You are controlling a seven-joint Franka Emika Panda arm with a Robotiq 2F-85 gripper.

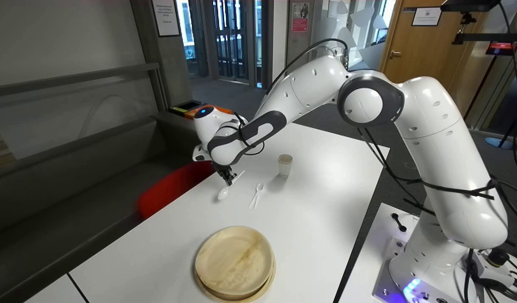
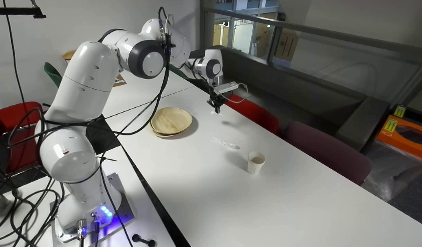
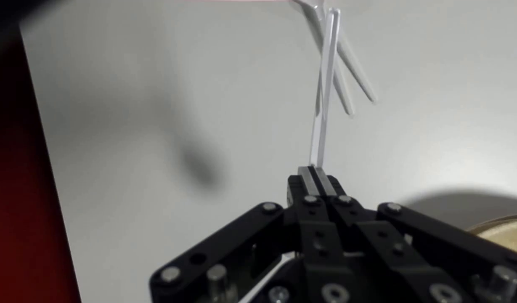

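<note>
My gripper (image 1: 229,183) is shut on a white plastic spoon (image 1: 223,193) and holds it above the white table. It also shows in an exterior view (image 2: 217,110), where the spoon is hard to make out. In the wrist view the fingertips (image 3: 312,167) pinch the spoon's handle (image 3: 324,92), which points up the picture; the bowl is hidden behind the gripper. A blurred shadow lies on the table beneath. Two more white plastic utensils (image 1: 256,196) lie crossed on the table near the gripper; one has a spoon bowl (image 2: 233,146). Their handles (image 3: 356,71) show in the wrist view.
A paper cup (image 1: 285,165) stands on the table beyond the loose utensils; it also shows in an exterior view (image 2: 255,163). Stacked round wooden plates (image 1: 235,261) lie nearer the robot's front (image 2: 171,120). A red chair (image 1: 174,187) stands at the table's far edge.
</note>
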